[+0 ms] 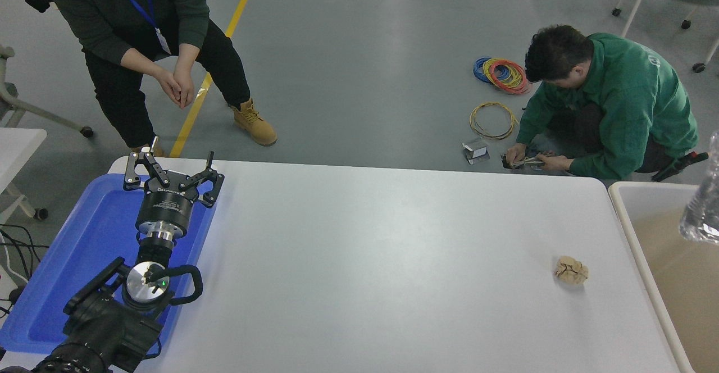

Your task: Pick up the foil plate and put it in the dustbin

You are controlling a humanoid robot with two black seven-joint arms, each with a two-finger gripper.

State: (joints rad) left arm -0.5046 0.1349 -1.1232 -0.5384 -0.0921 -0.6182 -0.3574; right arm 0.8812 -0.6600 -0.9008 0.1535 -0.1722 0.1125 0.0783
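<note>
A: Foil plate (703, 204)?
B: 3 o'clock edge, blurred sliver over dustbin (618, 199). R claw: out of view.
A: L gripper (171, 177)?
B: 9 o'clock, fingers spread, over blue tray (84, 238).

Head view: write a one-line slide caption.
Foil plate at the right edge above the dustbin; paper ball on the white table; left claw parked over the blue tray.

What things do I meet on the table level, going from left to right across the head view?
Blue tray, then the left gripper parked above it, then the crumpled paper ball, then the dustbin, then the foil plate at the right edge, over the bin.
</note>
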